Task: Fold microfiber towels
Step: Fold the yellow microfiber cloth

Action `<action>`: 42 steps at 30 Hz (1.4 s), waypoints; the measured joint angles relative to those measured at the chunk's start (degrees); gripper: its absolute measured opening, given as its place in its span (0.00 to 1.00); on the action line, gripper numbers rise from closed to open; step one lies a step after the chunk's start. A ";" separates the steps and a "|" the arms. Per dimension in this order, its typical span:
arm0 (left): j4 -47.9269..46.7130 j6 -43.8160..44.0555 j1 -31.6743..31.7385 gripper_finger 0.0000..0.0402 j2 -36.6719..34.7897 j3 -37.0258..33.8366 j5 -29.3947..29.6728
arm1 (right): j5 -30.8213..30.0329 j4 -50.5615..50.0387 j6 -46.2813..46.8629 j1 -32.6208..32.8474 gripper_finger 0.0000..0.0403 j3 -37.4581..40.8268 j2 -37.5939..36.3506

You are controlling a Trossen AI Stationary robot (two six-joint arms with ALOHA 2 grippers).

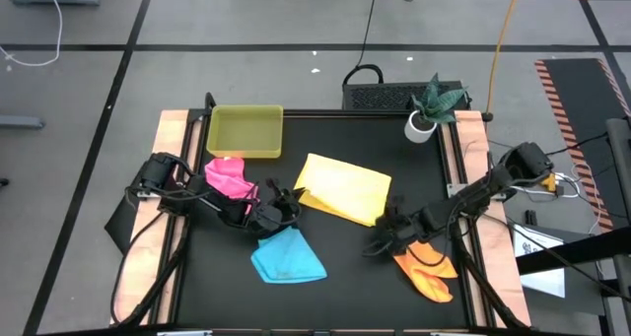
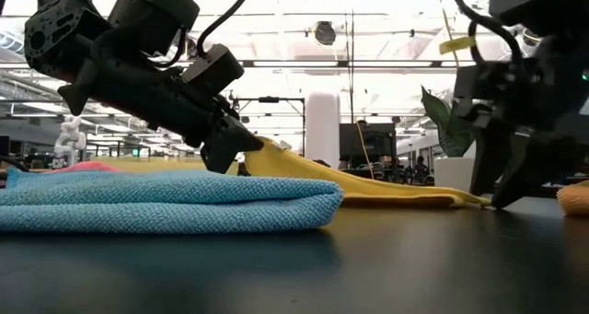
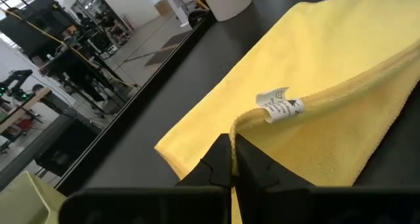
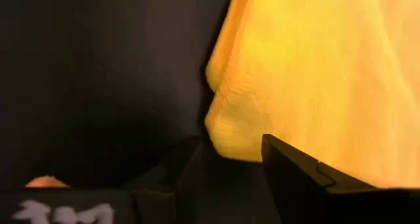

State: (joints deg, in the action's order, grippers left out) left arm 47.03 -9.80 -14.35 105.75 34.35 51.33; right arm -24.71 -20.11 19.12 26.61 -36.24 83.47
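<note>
The yellow towel [image 1: 340, 188] lies folded at the table's middle. My left gripper [image 1: 286, 200] is shut on its left corner. My right gripper [image 1: 386, 228] is open at the towel's near right corner [image 4: 223, 135], one finger on either side of it, with its fingertips down near the table [image 2: 502, 202]. The pink towel [image 1: 229, 175] lies crumpled by the left arm. The sky blue towel [image 1: 288, 257] lies folded near the front. The orange towel [image 1: 429, 267] lies at the front right. My left gripper pinches the yellow towel's corner [image 3: 239, 127] between its two shut fingers, right beside the white label [image 3: 279, 104]. The fingers slant down from the table's left side. The held corner [image 2: 262, 153] is raised off the table, and the rest of the towel lies flat.
A yellow-green tray [image 1: 245, 131] stands at the back left. A white pot with a plant [image 1: 426, 114] stands at the back right corner. The blue towel fills the foreground of the low view [image 2: 166, 202].
</note>
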 joint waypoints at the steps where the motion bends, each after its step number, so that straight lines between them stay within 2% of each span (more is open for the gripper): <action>1: 0.00 0.00 0.00 0.01 0.00 0.00 0.00 | -0.73 1.74 -0.55 0.16 0.36 0.83 -0.04; 7: -0.09 0.74 0.00 0.03 0.00 0.00 0.00 | -2.70 6.99 -2.74 0.19 0.30 2.94 0.00; 12: -0.11 0.87 -0.02 0.02 0.00 0.00 -0.28 | -4.71 5.69 -3.76 0.18 0.18 3.01 -0.09; 16: -0.09 1.11 -0.69 0.03 0.00 0.00 -2.85 | -5.68 -1.05 -3.50 0.08 0.06 3.14 -2.03; 18: 0.04 1.81 -1.32 0.01 0.00 0.07 -5.49 | -8.16 -5.39 -2.16 0.08 0.02 3.14 -4.06; 23: -0.06 5.40 -2.47 0.02 0.00 3.66 -13.75 | -16.36 -14.36 1.98 -0.44 0.02 3.14 -12.17; 25: -0.50 3.74 -3.09 0.02 0.00 5.54 -14.22 | -17.46 -14.81 2.25 -0.94 0.01 3.14 -15.98; 29: -0.94 -4.35 -4.20 0.01 -0.86 8.42 -9.41 | -17.10 -12.17 -0.04 -1.70 0.01 3.10 -22.59; 33: -4.54 -11.16 -3.33 0.02 -4.20 9.60 1.74 | -17.75 -5.42 -4.77 -4.11 0.01 3.10 -26.47; 36: -5.89 -15.13 -0.39 0.01 -7.27 9.60 7.68 | -20.64 -0.03 -9.28 -7.86 0.00 3.08 -27.16; 42: -7.90 -20.43 9.93 0.01 -9.51 9.59 7.72 | -25.44 6.64 -20.05 -19.03 0.00 3.05 -26.40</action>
State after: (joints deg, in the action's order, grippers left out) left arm 39.12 -30.23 -4.42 96.25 43.94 59.05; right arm -50.15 -13.46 -0.93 7.58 -33.20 57.07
